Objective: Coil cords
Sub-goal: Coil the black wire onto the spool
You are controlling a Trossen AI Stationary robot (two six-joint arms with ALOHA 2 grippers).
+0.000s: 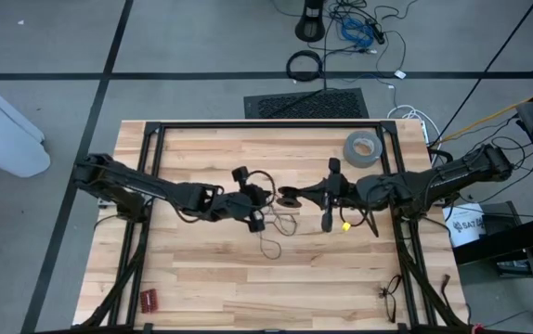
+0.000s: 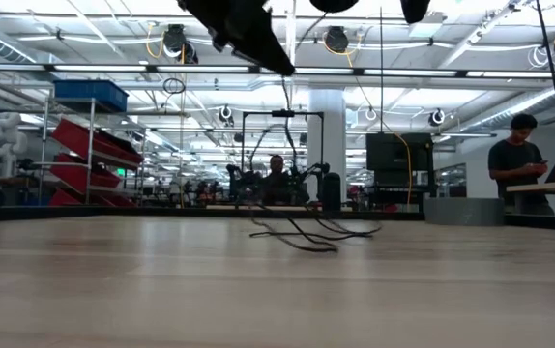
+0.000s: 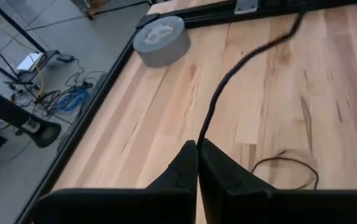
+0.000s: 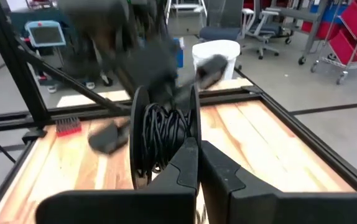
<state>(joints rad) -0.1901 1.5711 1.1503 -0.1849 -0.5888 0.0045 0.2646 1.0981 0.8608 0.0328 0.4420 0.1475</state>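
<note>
front table [image 1: 276,288]: free | centre: cord [image 1: 271,243] loops | back-right: tape roll [image 1: 361,148]

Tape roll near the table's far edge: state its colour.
Grey. The tape roll shows best in the left wrist view, lying flat on the wooden table.

place: robotics lab | evidence: red bin shelves [image 2: 84,145], other robot rigs [image 2: 277,179]
</note>
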